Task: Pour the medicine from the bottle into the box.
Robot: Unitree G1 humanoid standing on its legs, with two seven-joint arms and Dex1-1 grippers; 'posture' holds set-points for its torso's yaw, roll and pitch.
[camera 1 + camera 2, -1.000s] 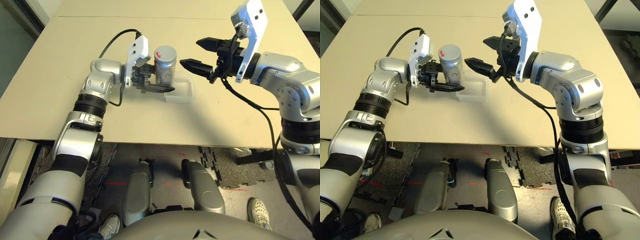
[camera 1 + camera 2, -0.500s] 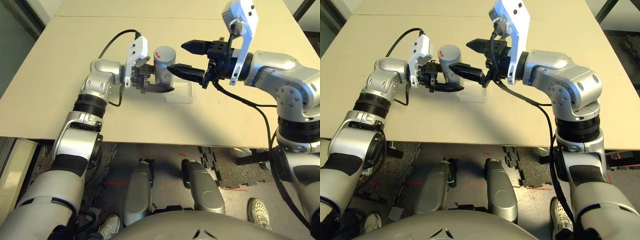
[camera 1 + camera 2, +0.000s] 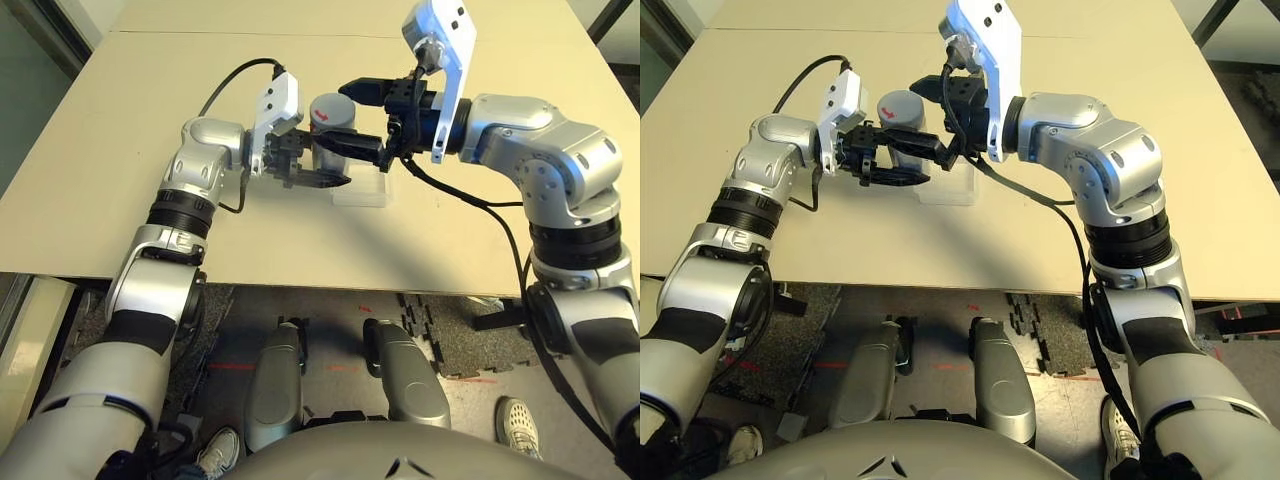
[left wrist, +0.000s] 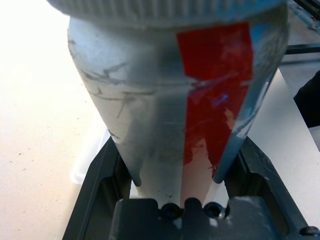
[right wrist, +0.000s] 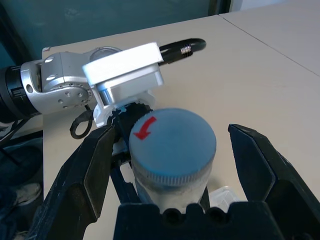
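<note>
In the left eye view, the left black two-fingered gripper point(image 3: 312, 160) grips the upright silver-grey cylindrical bottle point(image 3: 332, 120) beside the clear plastic box point(image 3: 362, 188) on the beige table point(image 3: 240, 245); dark matting point(image 3: 455, 340) covers part of the grey floor point(image 3: 330, 385).

The left wrist view shows both its fingers point(image 4: 102, 187) against the bottle.

In the right wrist view, the right black gripper point(image 5: 172, 172) stands wide open around the grey, red-arrowed cap point(image 5: 172, 142).

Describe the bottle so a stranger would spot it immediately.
On the pale table, between the two robot arms, the left pincer grips a silver-grey cylinder: that is the bottle. Unlike the low, clear box beside it, it stands tall, its grey cap marked with a red arrow.
</note>
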